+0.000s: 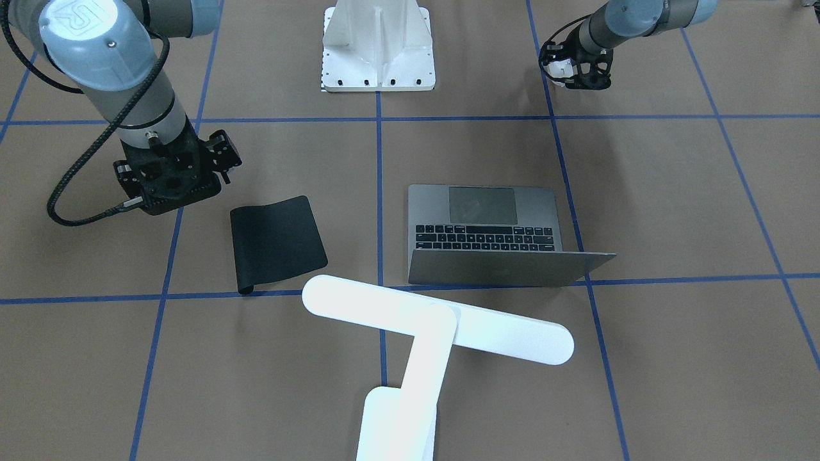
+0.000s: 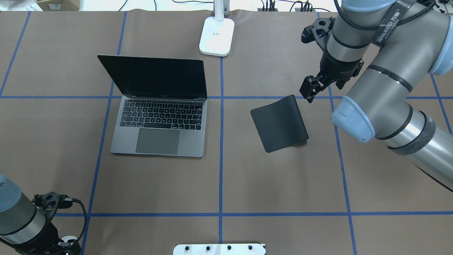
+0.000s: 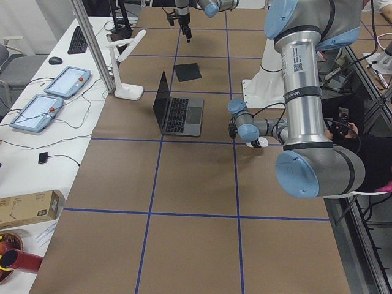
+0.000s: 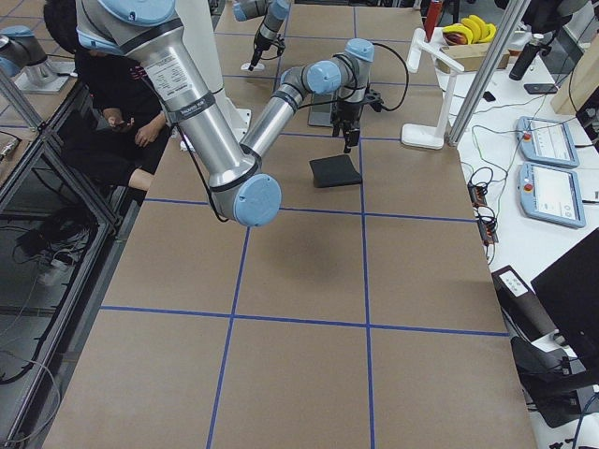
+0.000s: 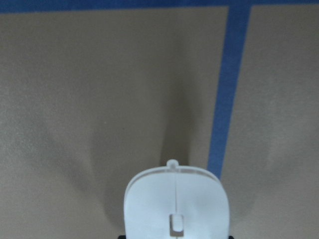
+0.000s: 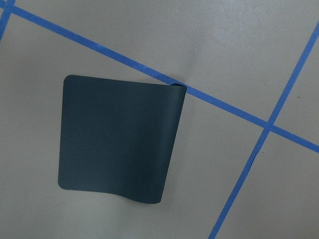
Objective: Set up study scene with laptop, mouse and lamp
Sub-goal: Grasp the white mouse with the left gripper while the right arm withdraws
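The dark-grey laptop (image 2: pixel 159 120) stands open on the table's left half, but on the right in the front view (image 1: pixel 487 221). The white lamp (image 1: pixel 435 326) stands behind it at the far edge, its base (image 2: pixel 216 35) on the centre line. My left gripper (image 1: pixel 570 69) is shut on the white mouse (image 5: pixel 177 209) and holds it just above the table near my base, at the overhead view's bottom left (image 2: pixel 65 244). My right gripper (image 2: pixel 308 92) hangs open and empty above the far right corner of the black mouse pad (image 2: pixel 279 124).
The mouse pad (image 6: pixel 117 139) lies flat right of the centre line, its right edge curled up. The white ribbed pedestal (image 1: pixel 378 51) stands at the near middle edge. Blue tape lines grid the brown table. Tablets and cables lie beyond the far edge.
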`<state>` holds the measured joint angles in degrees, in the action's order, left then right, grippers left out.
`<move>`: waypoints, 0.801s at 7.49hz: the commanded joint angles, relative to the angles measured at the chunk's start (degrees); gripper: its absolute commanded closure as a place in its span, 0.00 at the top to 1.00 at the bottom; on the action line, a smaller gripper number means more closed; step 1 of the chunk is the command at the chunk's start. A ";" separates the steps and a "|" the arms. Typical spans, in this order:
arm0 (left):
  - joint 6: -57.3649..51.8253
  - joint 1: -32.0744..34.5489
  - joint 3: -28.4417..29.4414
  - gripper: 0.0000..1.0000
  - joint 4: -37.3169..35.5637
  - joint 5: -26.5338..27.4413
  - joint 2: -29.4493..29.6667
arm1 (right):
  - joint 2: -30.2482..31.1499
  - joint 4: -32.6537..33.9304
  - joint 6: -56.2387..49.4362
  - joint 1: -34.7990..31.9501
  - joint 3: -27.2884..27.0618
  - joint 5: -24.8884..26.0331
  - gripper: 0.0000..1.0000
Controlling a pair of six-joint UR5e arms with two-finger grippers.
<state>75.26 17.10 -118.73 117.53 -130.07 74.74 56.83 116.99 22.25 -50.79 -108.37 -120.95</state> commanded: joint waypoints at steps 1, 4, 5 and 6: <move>-0.55 2.74 -1.15 0.65 -0.11 0.70 1.89 | 2.57 0.08 -2.45 -5.87 -0.52 -0.43 1.00; -1.95 7.58 -0.89 0.66 -4.11 0.88 11.44 | 8.98 0.08 -10.55 -14.49 -0.44 -3.40 1.00; -4.83 9.16 -0.89 0.66 -14.07 0.88 19.14 | 9.61 0.08 -10.73 -15.21 -0.44 -3.68 1.00; -7.73 10.83 -0.63 0.66 -25.57 1.14 27.74 | 10.66 -0.01 -11.00 -15.48 -0.44 -3.60 1.00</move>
<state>71.04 25.73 -119.55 105.26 -129.15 92.02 65.99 117.05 11.85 -65.24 -108.81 -124.19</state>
